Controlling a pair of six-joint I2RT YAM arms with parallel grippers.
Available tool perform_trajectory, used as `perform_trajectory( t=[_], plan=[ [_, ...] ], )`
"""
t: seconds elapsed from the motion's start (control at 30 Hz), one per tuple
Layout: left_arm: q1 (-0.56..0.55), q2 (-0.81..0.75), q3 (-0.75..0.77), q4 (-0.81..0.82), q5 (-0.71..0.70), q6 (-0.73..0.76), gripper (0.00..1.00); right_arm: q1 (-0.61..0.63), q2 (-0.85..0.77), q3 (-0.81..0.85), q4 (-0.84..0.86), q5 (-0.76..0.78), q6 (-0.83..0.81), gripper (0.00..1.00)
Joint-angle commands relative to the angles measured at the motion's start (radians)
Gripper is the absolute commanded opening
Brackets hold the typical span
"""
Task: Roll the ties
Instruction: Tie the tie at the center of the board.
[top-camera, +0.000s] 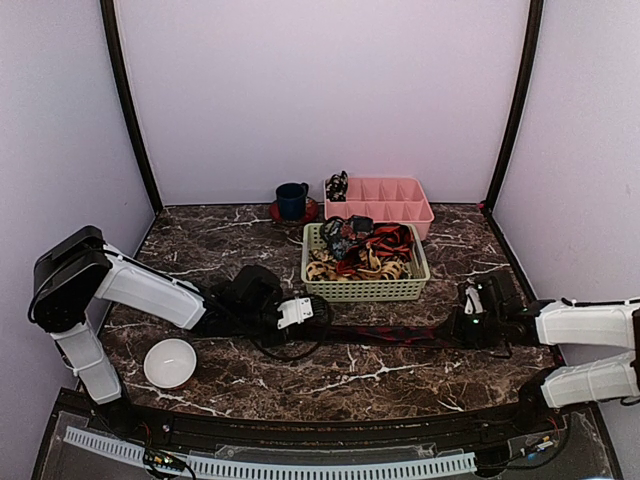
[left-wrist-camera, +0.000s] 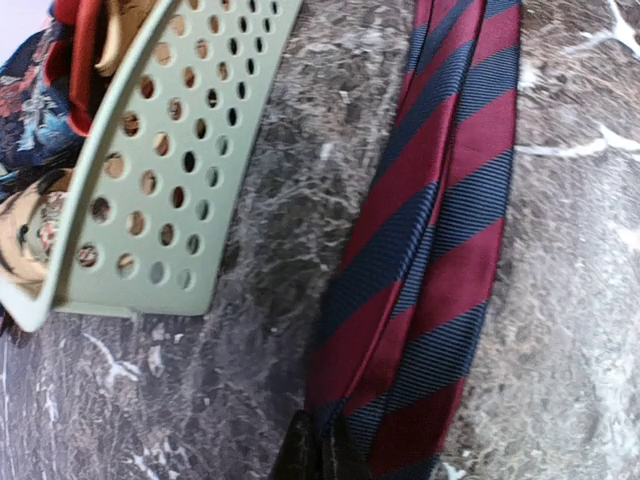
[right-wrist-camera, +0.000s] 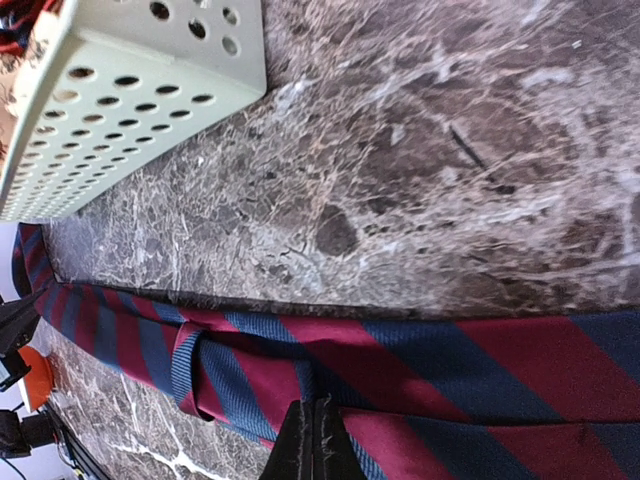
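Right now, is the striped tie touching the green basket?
Apart. The left wrist view shows bare table between the striped tie and the green basket.

Low over a brown marbled tabletop (right-wrist-camera: 450, 150). Stretched across the lower part from the left edge to the right, a striped tie (right-wrist-camera: 480, 365) in dark red and navy, lying flat. Folded over it toward the left, a narrow navy loop (right-wrist-camera: 188, 365). At bottom centre, dark fingers (right-wrist-camera: 297, 445) pressed together, tips pinching the tie's near edge. In the top left corner, a pale green perforated basket (right-wrist-camera: 130, 90), apart from the tie, bare marble between.
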Motion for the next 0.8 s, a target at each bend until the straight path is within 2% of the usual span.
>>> perform_trajectory(
  t=[0.0, 0.07, 0.17, 0.3, 0.43, 0.57, 0.63, 0.7, 0.77],
  plan=[
    [-0.003, -0.051, -0.005, 0.094, -0.188, -0.061, 0.00, -0.049, -0.078, -0.022, -0.065, 0.044, 0.009, 0.00],
    [-0.003, -0.033, 0.013, 0.090, -0.218, -0.083, 0.00, -0.076, -0.115, -0.030, -0.100, 0.065, 0.009, 0.00],
    [-0.018, -0.004, 0.039, 0.040, -0.173, -0.096, 0.00, -0.113, -0.148, -0.036, -0.137, 0.085, 0.004, 0.00],
    [-0.036, -0.001, 0.042, -0.009, -0.126, -0.117, 0.17, -0.145, -0.151, -0.031, -0.185, 0.103, -0.012, 0.00],
    [-0.026, -0.068, 0.014, -0.035, -0.076, -0.165, 0.39, -0.179, -0.172, -0.027, -0.235, 0.131, -0.021, 0.00],
    [0.039, -0.183, -0.029, -0.030, -0.069, -0.290, 0.42, -0.223, -0.197, -0.028, -0.278, 0.157, -0.021, 0.00],
    [0.092, -0.243, -0.054, -0.033, -0.084, -0.375, 0.49, -0.251, -0.214, -0.027, -0.300, 0.169, -0.021, 0.00],
    [0.152, -0.284, -0.048, -0.077, -0.088, -0.454, 0.60, -0.266, -0.232, -0.027, -0.306, 0.175, -0.014, 0.03],
    [0.217, -0.300, -0.019, -0.148, -0.070, -0.508, 0.62, -0.274, -0.240, -0.024, -0.312, 0.176, -0.009, 0.08]
  ],
)
